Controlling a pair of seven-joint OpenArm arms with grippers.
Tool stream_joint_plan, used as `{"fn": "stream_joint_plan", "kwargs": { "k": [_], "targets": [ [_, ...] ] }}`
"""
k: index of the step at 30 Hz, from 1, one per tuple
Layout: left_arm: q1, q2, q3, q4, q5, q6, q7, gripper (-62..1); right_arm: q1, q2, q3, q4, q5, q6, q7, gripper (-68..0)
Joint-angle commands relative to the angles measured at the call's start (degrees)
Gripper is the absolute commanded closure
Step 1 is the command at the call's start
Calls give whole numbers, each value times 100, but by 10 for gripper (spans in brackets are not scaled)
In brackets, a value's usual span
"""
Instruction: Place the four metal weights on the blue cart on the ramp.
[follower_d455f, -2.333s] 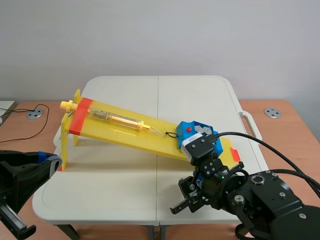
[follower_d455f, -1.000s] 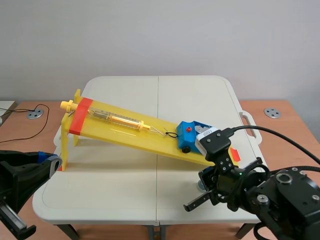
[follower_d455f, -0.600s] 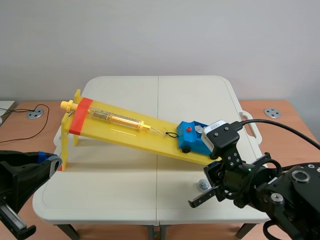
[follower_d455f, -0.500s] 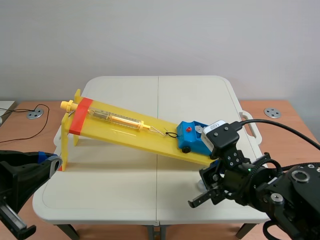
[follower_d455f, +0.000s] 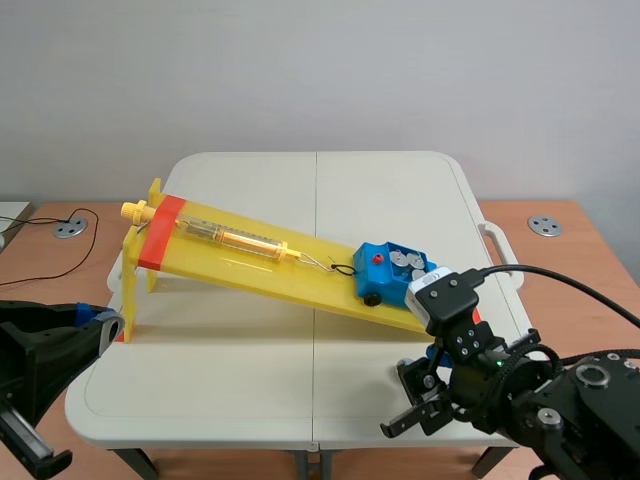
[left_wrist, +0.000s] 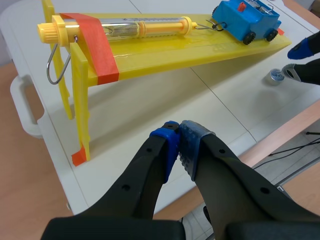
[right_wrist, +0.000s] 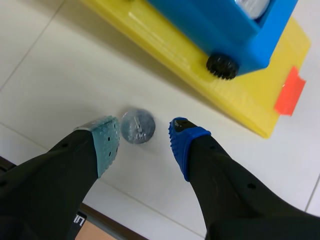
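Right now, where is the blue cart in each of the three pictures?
Scene view: cart at the low end of the ramp, right of middle.
Left wrist view: cart far ahead of the left gripper, on the ramp's low end.
Right wrist view: cart just ahead of the right gripper, one wheel showing.
Shared landmark: the yellow ramp.

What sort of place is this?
Likely a robotics lab staging a school physics demo: a yellow ramp with a spring scale, a blue cart on it, and a black robot arm at the white table.

One ramp (follower_d455f: 250, 268), one cart (follower_d455f: 388, 279), one loose weight (right_wrist: 138, 126)
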Motion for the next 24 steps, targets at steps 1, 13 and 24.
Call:
{"fn": "stream_joint_plan", "kwargs": {
  "k": [1,13,24],
  "targets": [
    [-48,28,-46,463,-339,-181,-599,-27,247,168,133,280,286,109,686,-244],
    [-50,28,-46,463,-339,-181,-601,-27,455,-44,52,50,-9,173,988,-244],
    [-50,28,-46,463,-341,-181,-599,-27,669,-101,-243,-236,-11,170,1008,-244]
  ]
}}
